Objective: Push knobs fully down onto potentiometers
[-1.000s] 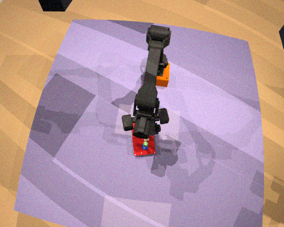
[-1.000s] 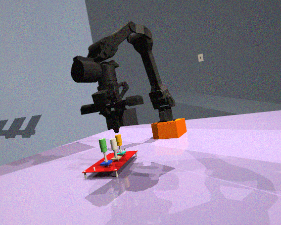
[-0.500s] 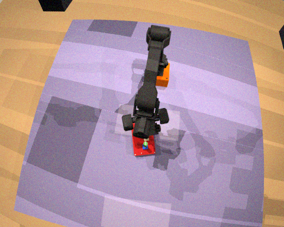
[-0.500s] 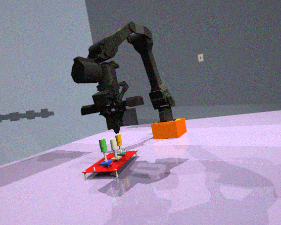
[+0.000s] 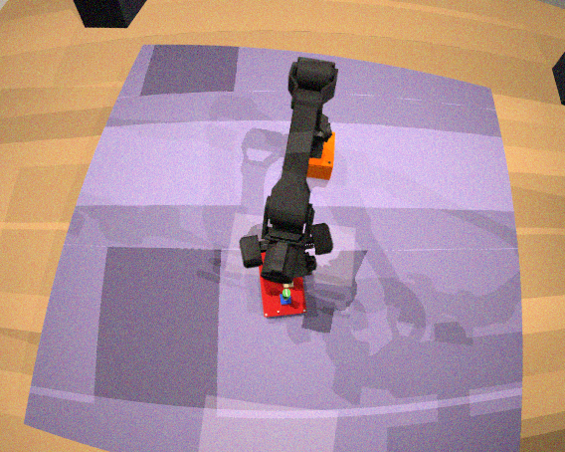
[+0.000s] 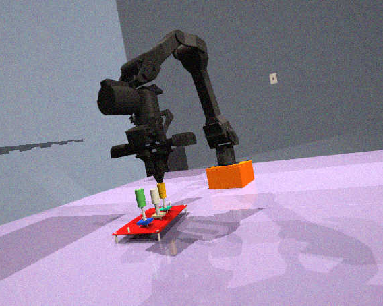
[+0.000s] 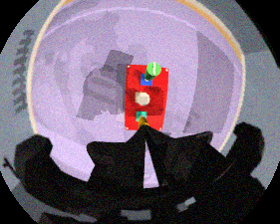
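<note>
The red board [image 5: 272,307] [image 6: 129,230] [image 7: 164,83] stands on short legs. Three upright knobs show: a green knob [image 5: 286,293] [image 6: 140,197] [image 7: 153,69] over the blue potentiometer [image 5: 284,301] [image 6: 145,222], a white knob [image 6: 154,196] [image 7: 142,99] over the beige potentiometer [image 6: 158,215], and a yellow knob [image 6: 162,191] [image 7: 143,121] over the teal potentiometer [image 6: 166,208] [image 7: 140,115]. Pale shaft shows below each knob. My gripper [image 6: 160,182] [image 7: 143,127] is shut and empty, its tips right at the yellow knob's top; contact cannot be told. The arm hides the board's rear in the top view.
The arm's orange base block [image 5: 320,169] [image 6: 225,178] stands behind the board. The green and white knobs stand in a row with the yellow one, on the side away from the base. Small pale pins rise from the board near its ends.
</note>
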Action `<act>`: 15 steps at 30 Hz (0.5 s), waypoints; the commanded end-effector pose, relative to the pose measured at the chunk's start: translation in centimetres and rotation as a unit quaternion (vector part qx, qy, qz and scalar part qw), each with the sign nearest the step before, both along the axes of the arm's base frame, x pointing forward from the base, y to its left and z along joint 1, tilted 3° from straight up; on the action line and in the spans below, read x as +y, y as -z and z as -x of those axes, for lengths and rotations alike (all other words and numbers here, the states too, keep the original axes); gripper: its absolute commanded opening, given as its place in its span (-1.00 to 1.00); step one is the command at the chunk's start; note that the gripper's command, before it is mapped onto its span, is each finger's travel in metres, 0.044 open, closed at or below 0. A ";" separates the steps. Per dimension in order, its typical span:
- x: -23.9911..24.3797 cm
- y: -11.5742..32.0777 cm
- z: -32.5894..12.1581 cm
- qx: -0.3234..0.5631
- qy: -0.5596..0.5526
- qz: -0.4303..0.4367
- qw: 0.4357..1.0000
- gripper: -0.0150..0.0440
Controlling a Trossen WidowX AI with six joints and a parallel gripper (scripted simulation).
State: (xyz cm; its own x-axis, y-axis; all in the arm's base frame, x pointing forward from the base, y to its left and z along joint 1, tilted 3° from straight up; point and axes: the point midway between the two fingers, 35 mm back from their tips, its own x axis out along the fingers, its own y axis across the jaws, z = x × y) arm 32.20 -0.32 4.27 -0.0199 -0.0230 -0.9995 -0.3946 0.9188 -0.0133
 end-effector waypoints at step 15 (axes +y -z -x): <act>-0.1 0.2 0.1 0.002 -0.001 0.001 1.000 -0.49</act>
